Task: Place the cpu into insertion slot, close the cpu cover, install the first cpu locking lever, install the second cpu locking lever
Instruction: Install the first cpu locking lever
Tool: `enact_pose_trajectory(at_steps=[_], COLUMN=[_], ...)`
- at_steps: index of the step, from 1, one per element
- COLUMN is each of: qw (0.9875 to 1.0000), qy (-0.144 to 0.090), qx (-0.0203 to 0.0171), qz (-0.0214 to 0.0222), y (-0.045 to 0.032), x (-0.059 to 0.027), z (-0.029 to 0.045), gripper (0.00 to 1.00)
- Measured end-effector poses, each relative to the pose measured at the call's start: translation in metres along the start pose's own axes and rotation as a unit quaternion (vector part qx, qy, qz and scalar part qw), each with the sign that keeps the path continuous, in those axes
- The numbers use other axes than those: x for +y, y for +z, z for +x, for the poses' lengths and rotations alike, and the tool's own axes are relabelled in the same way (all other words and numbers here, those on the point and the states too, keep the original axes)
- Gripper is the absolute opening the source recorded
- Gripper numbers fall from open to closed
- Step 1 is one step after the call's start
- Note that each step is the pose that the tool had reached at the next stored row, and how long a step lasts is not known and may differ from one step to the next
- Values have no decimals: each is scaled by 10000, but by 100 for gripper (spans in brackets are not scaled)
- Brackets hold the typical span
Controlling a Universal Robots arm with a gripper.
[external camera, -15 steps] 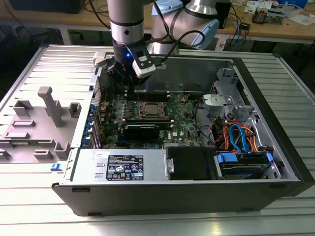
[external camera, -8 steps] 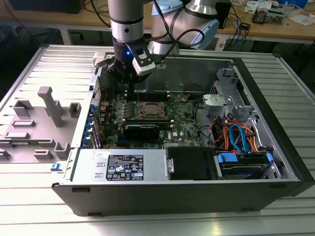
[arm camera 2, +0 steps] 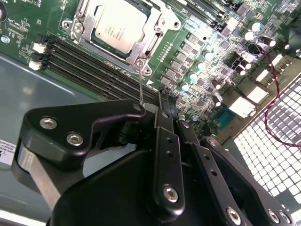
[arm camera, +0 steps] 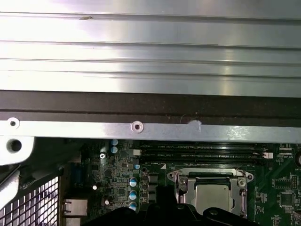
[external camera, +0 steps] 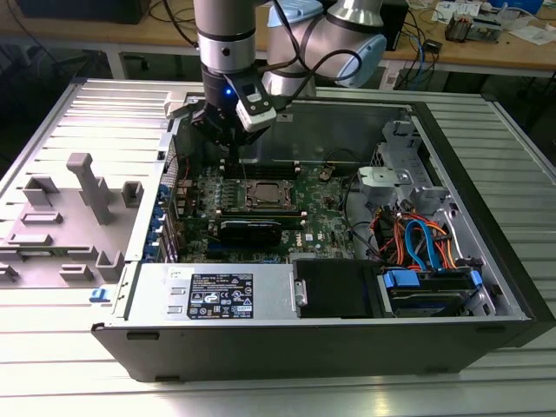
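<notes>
The cpu [arm camera 2: 117,23] lies flat in the insertion slot [external camera: 265,195], its silver top showing through the window of the cpu cover [arm camera 2: 157,28], which is folded down over it. A thin wire locking lever [arm camera 2: 141,82] rises from the socket's corner and stands upright, right beside my fingertips. My gripper [arm camera 2: 163,96] is shut, its black fingers pressed together, hovering just off that socket corner. In the exterior view the gripper [external camera: 233,165] hangs inside the open computer case on the exterior view's left of the socket. The first wrist view has the cpu [arm camera: 211,195] under its cover frame [arm camera: 211,175].
Long black memory slots [arm camera 2: 94,70] run alongside the socket. A black card [external camera: 250,230] sits in front of it, with the power supply [external camera: 234,295] nearer still. Cable bundles [external camera: 417,243] fill the case's right. The case wall [arm camera: 141,108] and rear grille [arm camera 2: 273,136] stand close by.
</notes>
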State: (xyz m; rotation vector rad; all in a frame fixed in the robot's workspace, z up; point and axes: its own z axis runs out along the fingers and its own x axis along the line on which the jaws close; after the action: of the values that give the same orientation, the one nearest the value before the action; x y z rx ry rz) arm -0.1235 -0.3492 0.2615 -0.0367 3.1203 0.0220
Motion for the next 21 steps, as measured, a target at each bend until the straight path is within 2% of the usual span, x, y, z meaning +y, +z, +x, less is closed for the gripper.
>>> enact_pose_trajectory(at_steps=[10,17,21], qw=[10000,10000,10000], qy=[-21,-48,-52], qx=[0,0,0], qz=[0,-1,-1], y=[2,4,4], x=[41,66,68], z=[-60,-127,-133], gripper=[11,11,11])
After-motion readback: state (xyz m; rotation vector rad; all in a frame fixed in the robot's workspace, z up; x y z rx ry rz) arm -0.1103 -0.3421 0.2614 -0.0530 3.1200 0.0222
